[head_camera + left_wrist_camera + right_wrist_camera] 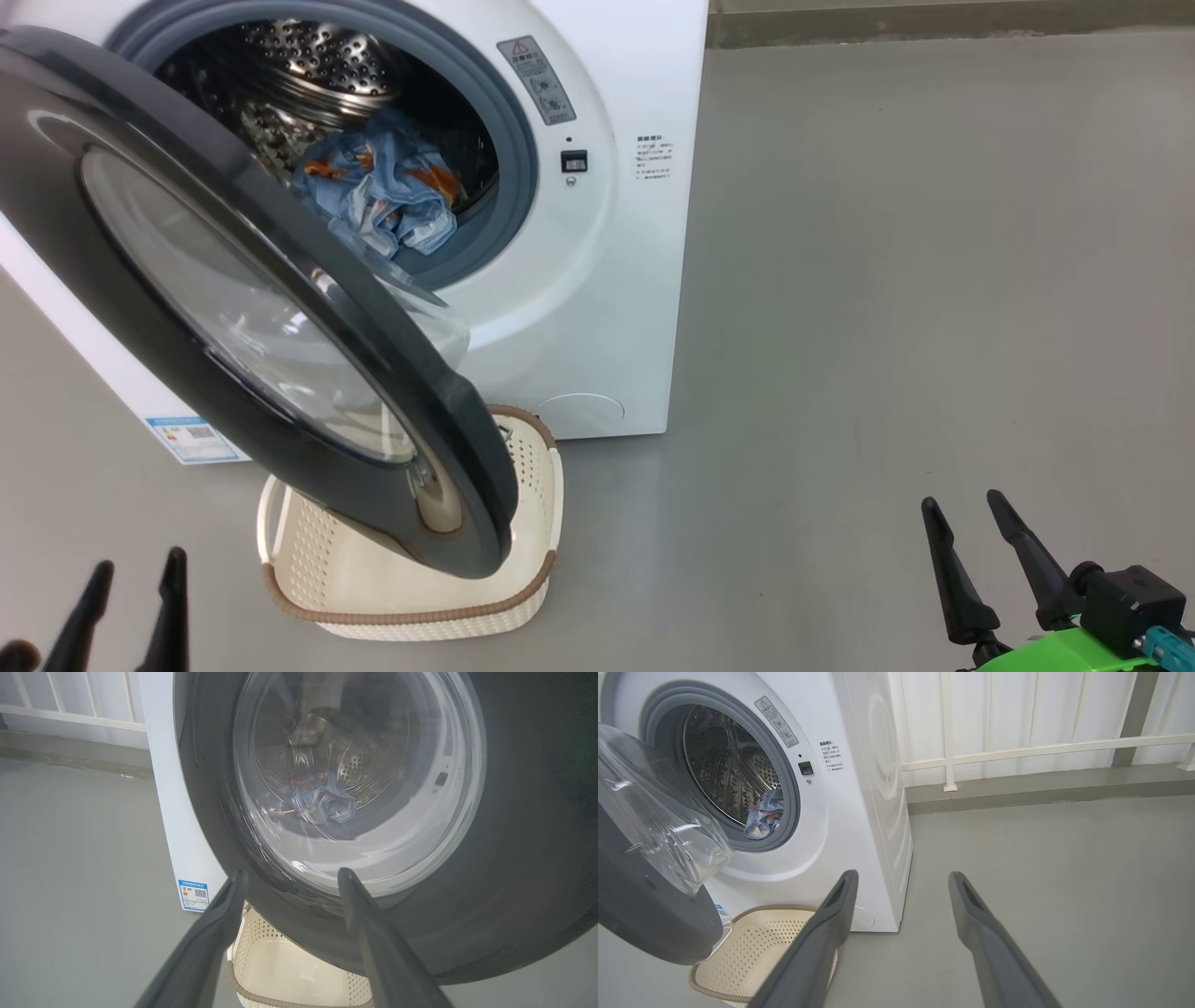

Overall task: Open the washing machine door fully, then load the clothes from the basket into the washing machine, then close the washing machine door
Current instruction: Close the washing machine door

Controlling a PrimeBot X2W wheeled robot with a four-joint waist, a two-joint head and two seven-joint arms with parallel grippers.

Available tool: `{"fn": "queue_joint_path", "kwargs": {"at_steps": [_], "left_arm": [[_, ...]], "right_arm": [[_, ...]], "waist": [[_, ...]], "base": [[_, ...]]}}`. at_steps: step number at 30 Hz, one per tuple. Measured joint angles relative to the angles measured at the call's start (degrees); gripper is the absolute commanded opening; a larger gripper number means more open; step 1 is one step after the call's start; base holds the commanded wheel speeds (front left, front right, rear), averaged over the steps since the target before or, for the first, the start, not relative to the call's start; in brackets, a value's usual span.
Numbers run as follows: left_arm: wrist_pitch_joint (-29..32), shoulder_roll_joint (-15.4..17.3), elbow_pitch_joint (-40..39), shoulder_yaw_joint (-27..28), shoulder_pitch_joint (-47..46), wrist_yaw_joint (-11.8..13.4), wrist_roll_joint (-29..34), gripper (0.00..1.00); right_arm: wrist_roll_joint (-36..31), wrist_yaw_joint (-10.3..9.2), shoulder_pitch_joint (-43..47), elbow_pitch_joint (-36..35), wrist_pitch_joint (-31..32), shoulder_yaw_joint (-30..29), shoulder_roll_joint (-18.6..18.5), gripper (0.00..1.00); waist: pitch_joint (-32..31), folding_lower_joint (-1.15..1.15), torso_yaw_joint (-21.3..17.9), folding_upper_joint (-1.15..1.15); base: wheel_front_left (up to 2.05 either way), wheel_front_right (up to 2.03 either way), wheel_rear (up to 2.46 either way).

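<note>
The white washing machine (597, 233) stands at the upper left with its round black-rimmed door (168, 308) swung partly open, hanging out over the basket. The light blue clothes (387, 191) lie inside the steel drum, also seen through the door glass (322, 800) and from the right (763, 814). Below the door sits the cream basket (523, 588), its inside bare where visible (756, 952). My left gripper (135, 565) is open at the lower left, its fingers (219, 919) facing the door's outer side. My right gripper (962, 499) is open at the lower right, apart from everything.
Grey floor (887, 280) spreads to the right of the machine. A white railing (1017, 749) on a low kerb runs behind it. A blue label sticker (194, 895) marks the machine's lower left corner.
</note>
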Motion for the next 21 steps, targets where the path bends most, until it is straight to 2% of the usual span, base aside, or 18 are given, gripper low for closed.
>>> {"fn": "queue_joint_path", "kwargs": {"at_steps": [8, 21], "left_arm": [[0.0, -2.7, -2.7, 1.1, 2.7, 0.0, 6.5, 1.0], [0.0, -4.1, -1.1, 2.1, 3.4, 0.0, 7.4, 1.0]], "right_arm": [[0.0, 0.0, 0.1, -0.1, 0.0, -0.4, -0.1, 1.0], [0.0, 0.0, 1.2, -0.1, 0.0, -0.5, 0.8, 1.0]], "waist": [[-0.4, 0.0, -0.4, 0.0], [0.3, 0.0, -0.5, 0.0]], "base": [[0.0, 0.0, 0.0], [0.0, 0.0, 0.0]]}}
